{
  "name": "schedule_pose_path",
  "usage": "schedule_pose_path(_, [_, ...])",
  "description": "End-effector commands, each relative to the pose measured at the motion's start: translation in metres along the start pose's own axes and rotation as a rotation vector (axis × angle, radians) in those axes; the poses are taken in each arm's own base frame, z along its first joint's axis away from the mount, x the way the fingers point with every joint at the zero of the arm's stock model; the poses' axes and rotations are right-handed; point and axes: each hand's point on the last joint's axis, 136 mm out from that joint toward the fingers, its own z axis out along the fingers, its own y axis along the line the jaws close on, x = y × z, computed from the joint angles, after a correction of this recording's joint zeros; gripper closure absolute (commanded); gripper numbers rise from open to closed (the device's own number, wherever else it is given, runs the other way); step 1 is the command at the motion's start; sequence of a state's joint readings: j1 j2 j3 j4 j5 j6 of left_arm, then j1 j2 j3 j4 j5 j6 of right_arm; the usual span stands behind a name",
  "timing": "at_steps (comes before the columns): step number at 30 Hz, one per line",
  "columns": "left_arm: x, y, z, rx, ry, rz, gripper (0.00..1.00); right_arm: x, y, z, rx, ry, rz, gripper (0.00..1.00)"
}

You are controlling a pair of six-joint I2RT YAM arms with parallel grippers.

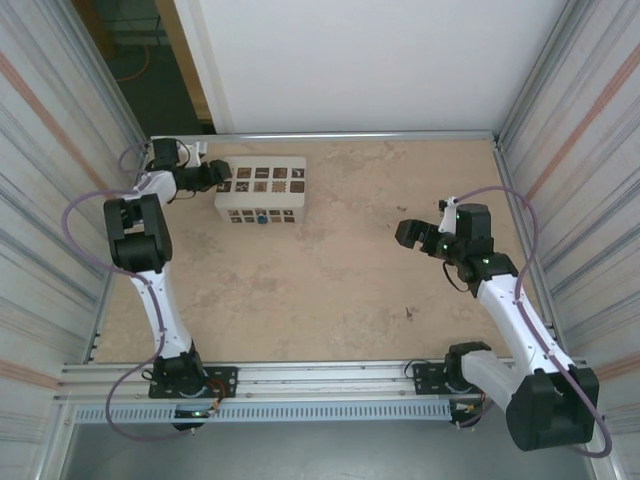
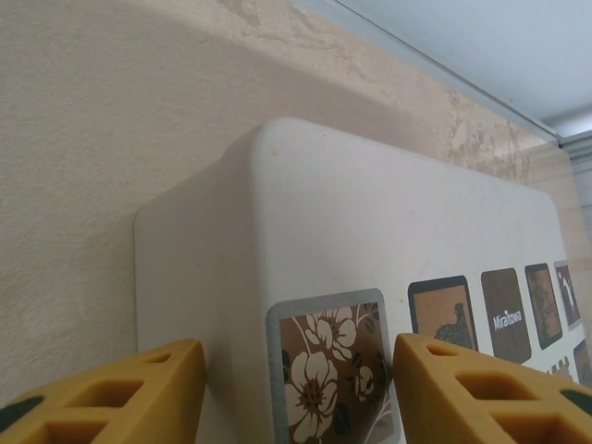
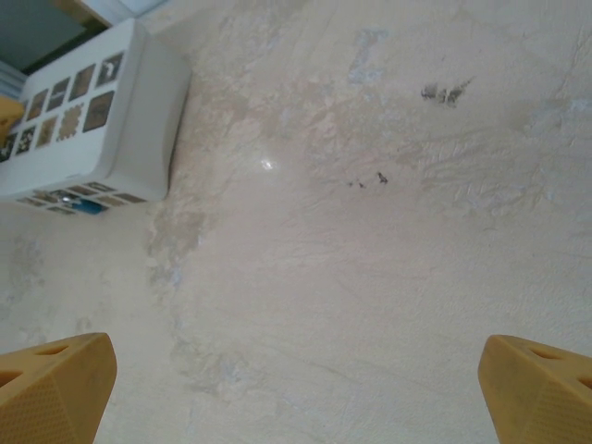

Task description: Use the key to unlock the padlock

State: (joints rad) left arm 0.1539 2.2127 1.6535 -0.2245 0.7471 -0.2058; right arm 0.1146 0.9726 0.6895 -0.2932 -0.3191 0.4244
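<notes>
The left fingers (image 2: 111,393) are spread, one to each side of a floral tile (image 2: 328,370) at the left end of the white box (image 2: 351,213); whether the box is touched cannot be told. The right fingers (image 3: 55,388) are held wide apart above bare worktop (image 3: 370,277), well apart from the box. The blue padlock (image 1: 260,215) is seen low at the middle of the box's near face, nearer the left fingers than the right. The box is set at the far left of the worktop.
</notes>
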Motion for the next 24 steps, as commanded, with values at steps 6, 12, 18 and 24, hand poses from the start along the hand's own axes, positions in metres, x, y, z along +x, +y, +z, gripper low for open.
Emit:
schedule_pose_path(6, [0.027,-0.029,0.019,0.058,0.115,0.101,0.46,0.000,-0.001,-0.007,-0.007,-0.002,-0.024,0.01])
schedule_pose_path(12, [0.042,-0.058,0.027,0.087,0.154,0.163,0.48,-0.001,-0.001,-0.007,-0.009,0.000,-0.020,0.01])
schedule_pose_path(18, [0.067,-0.092,0.036,0.098,0.206,0.201,0.49,-0.002,0.000,-0.007,-0.012,-0.002,-0.016,0.01])
schedule_pose_path(24, [0.103,-0.118,0.047,0.126,0.257,0.198,0.50,-0.001,0.001,-0.006,-0.020,0.005,-0.013,0.01])
